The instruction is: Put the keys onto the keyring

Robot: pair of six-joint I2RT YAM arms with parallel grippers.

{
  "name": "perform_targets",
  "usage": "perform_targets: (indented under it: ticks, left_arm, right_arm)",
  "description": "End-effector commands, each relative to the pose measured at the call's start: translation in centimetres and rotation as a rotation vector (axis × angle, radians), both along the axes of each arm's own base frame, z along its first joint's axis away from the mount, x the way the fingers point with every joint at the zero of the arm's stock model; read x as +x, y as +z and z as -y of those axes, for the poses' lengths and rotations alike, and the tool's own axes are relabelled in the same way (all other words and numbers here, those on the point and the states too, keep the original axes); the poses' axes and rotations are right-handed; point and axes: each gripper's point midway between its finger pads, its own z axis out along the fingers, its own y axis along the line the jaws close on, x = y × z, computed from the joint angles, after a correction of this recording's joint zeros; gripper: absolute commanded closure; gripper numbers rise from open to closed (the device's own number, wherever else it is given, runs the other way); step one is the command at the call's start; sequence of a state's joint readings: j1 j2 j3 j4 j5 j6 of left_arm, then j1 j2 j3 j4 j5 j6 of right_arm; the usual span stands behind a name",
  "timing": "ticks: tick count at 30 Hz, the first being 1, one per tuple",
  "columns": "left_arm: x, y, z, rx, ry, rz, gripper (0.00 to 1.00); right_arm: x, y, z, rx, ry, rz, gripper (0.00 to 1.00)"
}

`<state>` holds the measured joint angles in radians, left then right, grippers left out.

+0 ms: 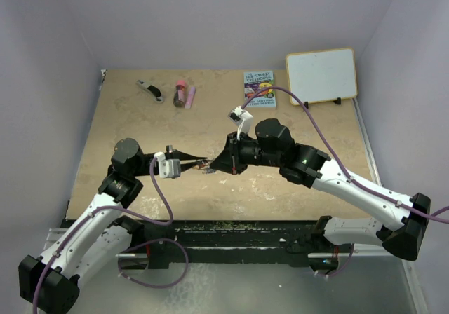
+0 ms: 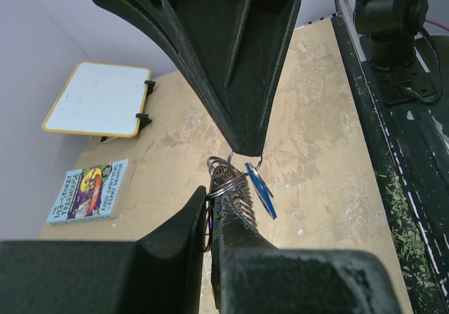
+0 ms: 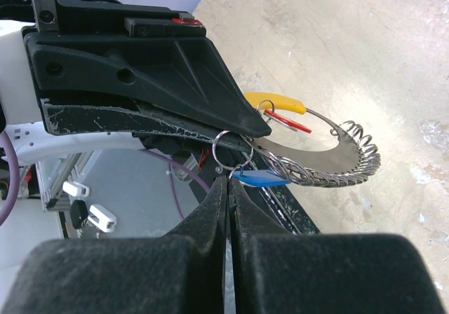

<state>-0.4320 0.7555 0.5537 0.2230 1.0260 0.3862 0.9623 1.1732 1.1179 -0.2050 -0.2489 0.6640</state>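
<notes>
The keyring [image 3: 342, 174], a thin hoop of silvery coil with an orange-yellow part [image 3: 276, 101], hangs above the table between my two grippers. My left gripper [image 2: 210, 192] is shut on its wire; it shows in the top view [image 1: 188, 165] too. The red key [image 3: 289, 122] hangs on the hoop by the yellow part. The blue key [image 3: 258, 179] hangs by a small split ring [image 3: 232, 148]. My right gripper [image 3: 228, 179] is shut, pinching that small ring at its tips. In the left wrist view the blue key [image 2: 261, 190] dangles beside the coil [image 2: 228, 177].
At the back of the table lie a small book [image 1: 259, 88], a whiteboard [image 1: 321, 75], a dark red tube [image 1: 181, 93] and a black-and-silver tool [image 1: 149, 90]. The table's black front rail [image 1: 231, 228] runs below the grippers.
</notes>
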Motion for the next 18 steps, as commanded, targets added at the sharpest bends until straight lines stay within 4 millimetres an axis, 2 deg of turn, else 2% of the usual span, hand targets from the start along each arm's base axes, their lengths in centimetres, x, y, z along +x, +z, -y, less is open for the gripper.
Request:
perform_targets:
  ticks: [1,18]
  left_arm:
    - [-0.52,2.05,0.09,-0.033,-0.032,0.088,0.96]
    - [-0.13,1.95,0.06,-0.035,-0.013,0.092,0.96]
  right_arm:
    - [0.35,2.93,-0.35,0.060,-0.013,0.046,1.00]
    - [0.46,3.46,-1.07,0.078,0.003,0.045,1.00]
